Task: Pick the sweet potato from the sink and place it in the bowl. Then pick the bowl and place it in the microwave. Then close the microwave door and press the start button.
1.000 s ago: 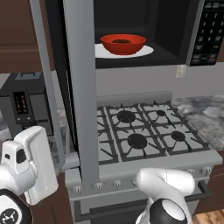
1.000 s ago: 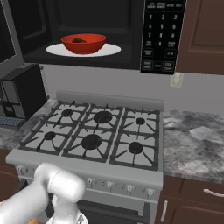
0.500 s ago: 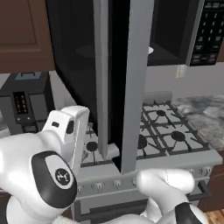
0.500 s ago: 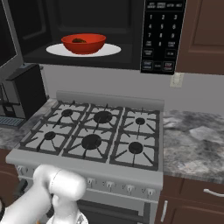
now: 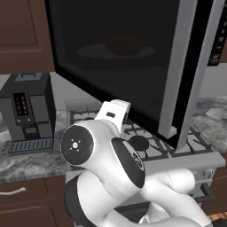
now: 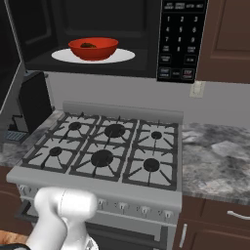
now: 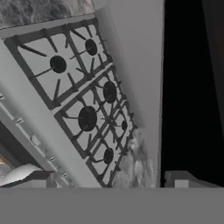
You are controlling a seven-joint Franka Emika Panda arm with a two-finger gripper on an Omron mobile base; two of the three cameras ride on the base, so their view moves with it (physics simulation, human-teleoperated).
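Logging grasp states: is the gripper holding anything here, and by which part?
Nothing is held: the gripper fingertips stand apart with only the stove seen between them.

The arm (image 5: 111, 164) has glossy white rounded shells with black bands at the joints. One joint carries a round dark cap with small screws.
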